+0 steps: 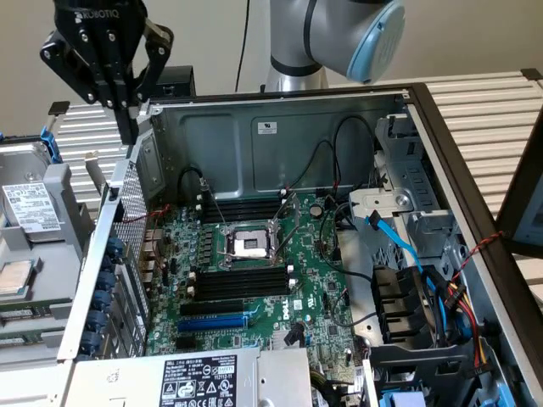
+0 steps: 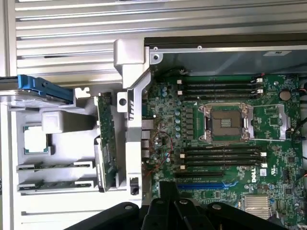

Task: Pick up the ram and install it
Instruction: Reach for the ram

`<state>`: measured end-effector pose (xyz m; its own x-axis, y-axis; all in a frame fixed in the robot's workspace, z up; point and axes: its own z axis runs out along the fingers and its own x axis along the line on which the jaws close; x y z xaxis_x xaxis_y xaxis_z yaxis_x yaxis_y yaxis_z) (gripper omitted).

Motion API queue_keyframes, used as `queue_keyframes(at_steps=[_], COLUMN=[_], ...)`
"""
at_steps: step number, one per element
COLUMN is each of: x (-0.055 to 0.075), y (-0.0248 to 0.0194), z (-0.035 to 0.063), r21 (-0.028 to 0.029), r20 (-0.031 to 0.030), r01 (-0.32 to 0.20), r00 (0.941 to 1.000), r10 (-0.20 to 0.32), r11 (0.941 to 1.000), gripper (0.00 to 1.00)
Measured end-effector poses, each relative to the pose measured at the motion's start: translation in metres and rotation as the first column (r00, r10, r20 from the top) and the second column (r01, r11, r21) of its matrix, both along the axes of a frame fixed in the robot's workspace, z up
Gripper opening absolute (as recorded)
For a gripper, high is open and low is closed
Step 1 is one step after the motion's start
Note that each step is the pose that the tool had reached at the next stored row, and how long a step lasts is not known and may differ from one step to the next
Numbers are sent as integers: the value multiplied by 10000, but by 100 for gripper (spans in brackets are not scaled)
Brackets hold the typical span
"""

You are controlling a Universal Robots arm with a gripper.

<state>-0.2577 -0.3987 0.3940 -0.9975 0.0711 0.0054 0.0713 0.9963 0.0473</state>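
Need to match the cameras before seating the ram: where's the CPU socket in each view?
Exterior view: the CPU socket sits mid-motherboard, between the two banks of black memory slots.
Wrist view: the CPU socket lies between the same two memory banks.
Shared landmark: the blue expansion slot, just past one memory bank from the socket.

I see: case wall (image 1: 229, 140) matt grey sheet metal; mobo (image 1: 316, 284) glossy green PCB; gripper (image 1: 127, 117) matt black; upper-right tabletop (image 1: 484, 110) ribbed metal.
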Motion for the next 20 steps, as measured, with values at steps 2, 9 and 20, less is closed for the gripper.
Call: queue_keyframes(at_steps=[2, 9, 20], x=[-93, -412, -913], y=[0, 0, 0], z=[0, 1, -22], r21=[1, 1, 1], r20=[-11, -51, -56], r01=[1, 1, 0], r00=[10000, 10000, 10000], r10=[-1, -1, 0], r11=[10000, 10000, 10000], gripper=[11, 11, 11])
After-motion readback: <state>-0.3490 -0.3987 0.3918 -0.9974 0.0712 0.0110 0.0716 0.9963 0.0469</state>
